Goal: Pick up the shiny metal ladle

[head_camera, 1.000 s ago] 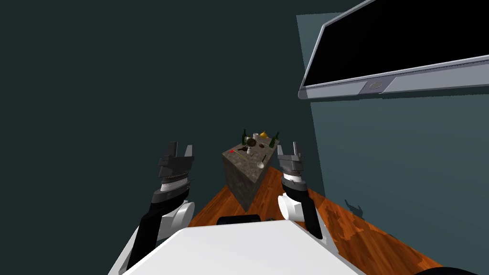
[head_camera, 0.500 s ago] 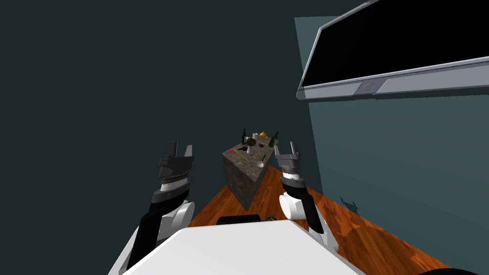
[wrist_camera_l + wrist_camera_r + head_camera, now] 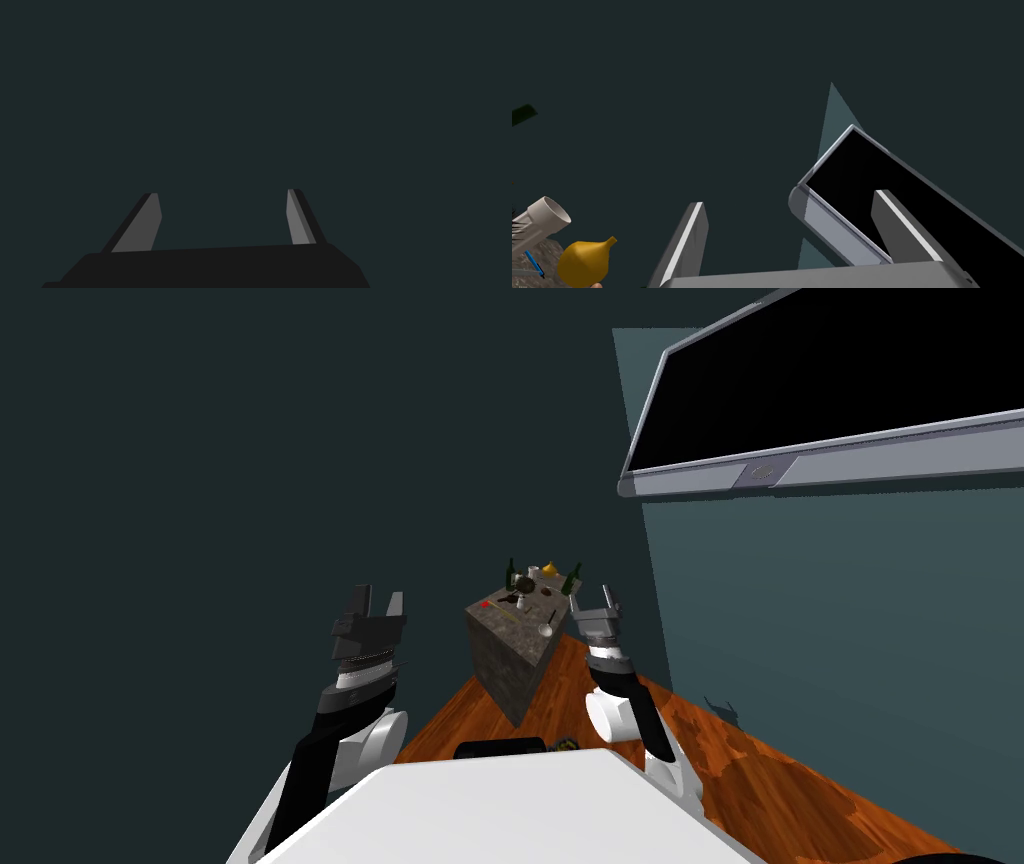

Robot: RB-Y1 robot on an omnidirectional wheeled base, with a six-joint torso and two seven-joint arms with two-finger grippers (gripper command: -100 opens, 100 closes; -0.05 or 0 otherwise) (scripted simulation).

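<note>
On the near right corner of the grey stone-look counter [image 3: 505,666], ahead of me across the wooden floor [image 3: 760,768], lies the ladle [image 3: 546,629]. Its pale round bowl is toward me and its dark handle runs off to the far side. Nothing holds it, so the pick-up itself is not yet begun.

My right gripper [image 3: 595,604] is raised just right of that corner, about level with the ladle in the head view (how much air lies between them I cannot judge from here). Its fingers [image 3: 684,245] stand spread with nothing between them. That hand's camera looks up toward the wall and the big dark screen [image 3: 912,210], with a yellow pear-shaped thing [image 3: 582,262] and a white cup [image 3: 547,216] off to one side. I take it the hand is aimed over the counter top rather than down at it.

My left gripper [image 3: 375,604] is up on the left, well apart from the counter, its blades likewise spread and empty. Green bottles [image 3: 571,580] and other small clutter sit toward the counter's far end, away from the ladle.

As I read it, only the approach is partly made. I have yet to tip the right wrist down, bring the open fingers astride the handle, close on it and lift.
</note>
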